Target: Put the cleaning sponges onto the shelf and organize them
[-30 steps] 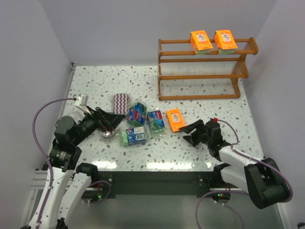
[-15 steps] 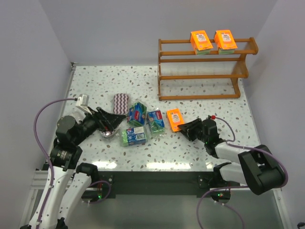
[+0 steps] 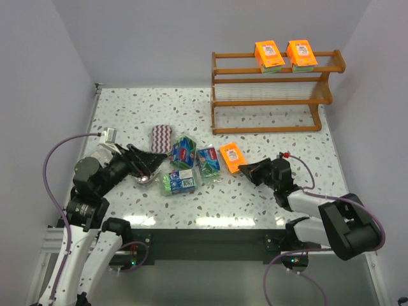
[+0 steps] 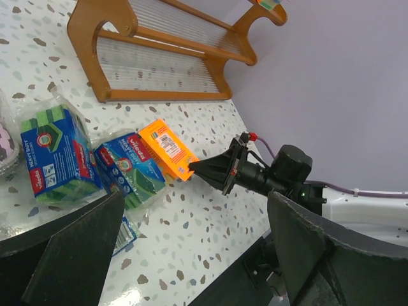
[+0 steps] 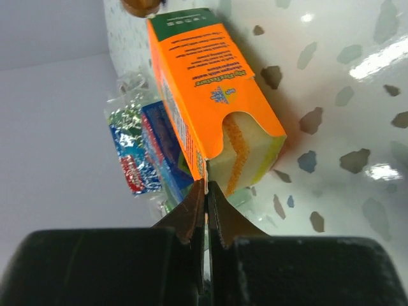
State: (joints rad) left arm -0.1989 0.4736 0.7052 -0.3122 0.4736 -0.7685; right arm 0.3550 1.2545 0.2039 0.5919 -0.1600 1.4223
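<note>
Right gripper (image 3: pixel 243 169) is sitting clenched shut, tips touching the near corner of an orange pack (image 3: pixel 232 158) that's lying on the table (image 3: pixel 127 115) beside the blue-green packs (image 3: pixel 208 160); can't tell if the sleeve's pinched. Left gripper (image 3: pixel 155 167) is hanging wide open nr the purple-zigzag pad (image 3: pixel 161 136). Two orange packs (image 3: pixel 269 55) are resting atop the shelf (image 3: pixel 268 129).
</note>
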